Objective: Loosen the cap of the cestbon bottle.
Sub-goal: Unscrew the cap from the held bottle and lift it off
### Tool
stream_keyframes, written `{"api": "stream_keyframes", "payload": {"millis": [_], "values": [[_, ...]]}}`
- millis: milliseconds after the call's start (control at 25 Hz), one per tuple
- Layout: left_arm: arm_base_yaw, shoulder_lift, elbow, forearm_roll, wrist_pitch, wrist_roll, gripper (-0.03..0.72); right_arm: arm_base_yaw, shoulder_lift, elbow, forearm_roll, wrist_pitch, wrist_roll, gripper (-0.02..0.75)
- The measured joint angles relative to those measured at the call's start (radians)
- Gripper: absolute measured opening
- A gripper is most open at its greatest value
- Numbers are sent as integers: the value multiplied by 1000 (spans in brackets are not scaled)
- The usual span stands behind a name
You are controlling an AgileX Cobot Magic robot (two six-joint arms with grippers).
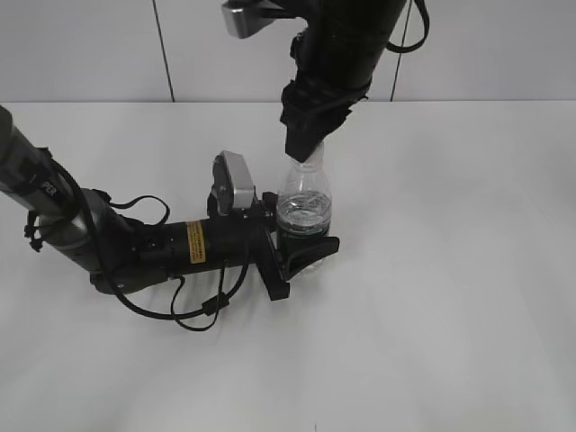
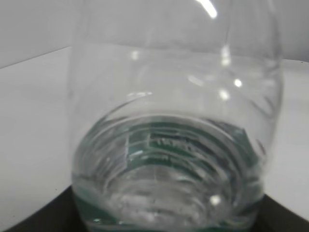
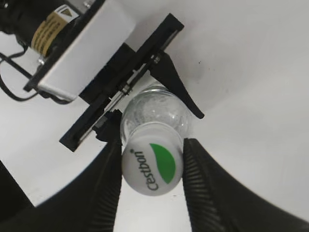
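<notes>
Clear cestbon bottle standing upright on the white table, left gripper squeezed around its lower body, right gripper reaching down from above, fingers pressed on both sides of the white cap

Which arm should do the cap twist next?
Right. Its gripper already sits over the bottle, jaws on either side of the cap. The left gripper is clamped low on the bottle's body, holding it upright on the table.
</notes>
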Motion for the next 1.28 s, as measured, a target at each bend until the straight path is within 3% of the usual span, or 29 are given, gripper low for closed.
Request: {"api": "stream_keyframes", "payload": {"millis": [520, 920, 1280], "values": [[0, 0, 0, 0, 0, -2, 401, 0, 0, -2, -5, 2, -700, 294], [0, 0, 0, -3, 1, -7, 401, 3, -15, -2, -36, 2, -927, 294], [0, 0, 0, -1, 1, -4, 401, 8, -108, -1, -30, 1, -921, 293]]}}
